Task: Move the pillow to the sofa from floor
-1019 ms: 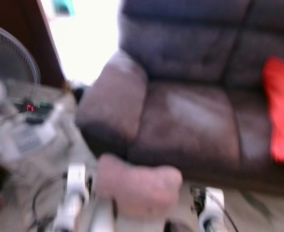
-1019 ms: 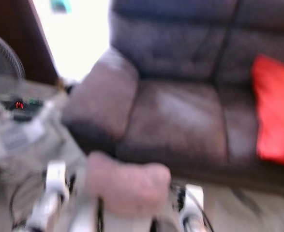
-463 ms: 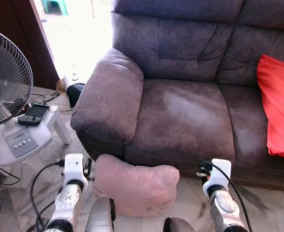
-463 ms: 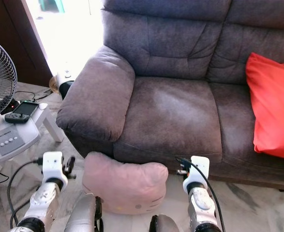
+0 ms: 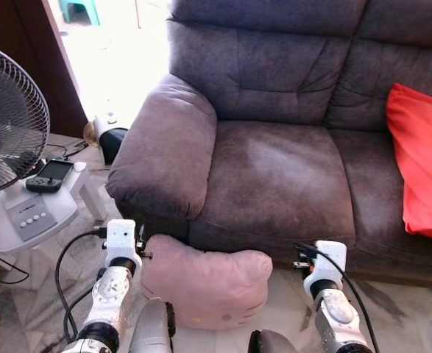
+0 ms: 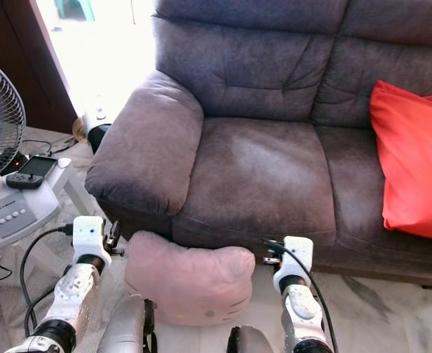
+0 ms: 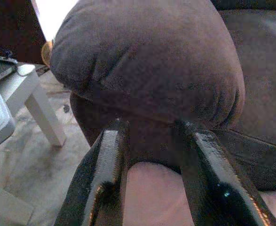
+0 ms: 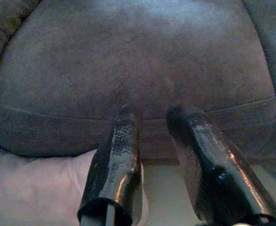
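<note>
Nearest, the left end effector (image 7: 149, 176) sits at the left end of the pink pillow (image 5: 204, 287), fingers a little apart with nothing between them, and the right end effector (image 8: 163, 167) is at its right end, fingers likewise slightly apart, the left finger clear of the pillow. The pillow lies on the marble floor (image 5: 392, 309) against the front of the grey sofa (image 5: 274, 169). Farther off, a red cushion (image 5: 422, 169) rests on the sofa's right seat, and a standing fan (image 5: 9, 140) is at the left.
</note>
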Robot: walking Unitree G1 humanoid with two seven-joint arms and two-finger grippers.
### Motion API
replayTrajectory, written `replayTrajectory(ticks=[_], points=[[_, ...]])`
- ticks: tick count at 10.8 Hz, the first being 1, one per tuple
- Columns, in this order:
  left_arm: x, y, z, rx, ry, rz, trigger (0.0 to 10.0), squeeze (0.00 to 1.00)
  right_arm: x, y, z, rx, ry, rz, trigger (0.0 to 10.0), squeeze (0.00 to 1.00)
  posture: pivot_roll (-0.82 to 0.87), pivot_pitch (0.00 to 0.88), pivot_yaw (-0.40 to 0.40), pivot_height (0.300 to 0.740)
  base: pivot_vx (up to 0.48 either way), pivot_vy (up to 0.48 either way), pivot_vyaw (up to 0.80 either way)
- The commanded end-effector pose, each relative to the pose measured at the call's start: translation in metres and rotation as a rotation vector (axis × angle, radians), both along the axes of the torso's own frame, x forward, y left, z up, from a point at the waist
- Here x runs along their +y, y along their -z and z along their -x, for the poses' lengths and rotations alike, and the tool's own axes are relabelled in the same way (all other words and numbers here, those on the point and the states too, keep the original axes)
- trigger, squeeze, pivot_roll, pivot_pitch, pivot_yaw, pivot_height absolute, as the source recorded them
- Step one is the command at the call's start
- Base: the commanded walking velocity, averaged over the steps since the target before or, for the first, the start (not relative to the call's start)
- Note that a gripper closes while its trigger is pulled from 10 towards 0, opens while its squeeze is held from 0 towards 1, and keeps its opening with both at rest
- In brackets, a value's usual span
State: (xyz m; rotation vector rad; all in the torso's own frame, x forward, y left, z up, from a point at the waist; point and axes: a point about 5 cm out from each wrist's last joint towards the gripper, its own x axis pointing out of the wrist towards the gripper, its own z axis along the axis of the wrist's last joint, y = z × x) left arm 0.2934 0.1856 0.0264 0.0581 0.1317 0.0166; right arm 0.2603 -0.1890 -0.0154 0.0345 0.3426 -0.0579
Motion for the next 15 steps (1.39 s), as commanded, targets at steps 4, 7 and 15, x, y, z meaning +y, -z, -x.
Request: replayTrajectory(ticks=[4,7,15], points=[[0.0022,0.0020,0.0007,0.018,0.003,-0.022,10.0,0.00,0.0027,-0.0019,-0.0035,0.000,-0.003,0.002,10.0,0.00,0.06,0.109,-0.061,0.583,0.000,0.000,0.00],[0.0008,-0.0002,-0.0016,0.013,0.009,-0.021,10.0,0.00,0.0021,-0.0030,-0.0039,-0.011,-0.003,0.000,10.0,0.00,0.06,0.110,-0.060,0.561,0.000,0.000,0.00],[0.0006,-0.0025,-0.0058,0.020,0.019,-0.029,10.0,0.00,0.0031,0.0005,-0.0022,0.019,-0.013,-0.006,10.0,0.00,0.07,0.086,-0.054,0.561,0.000,0.000,0.00]])
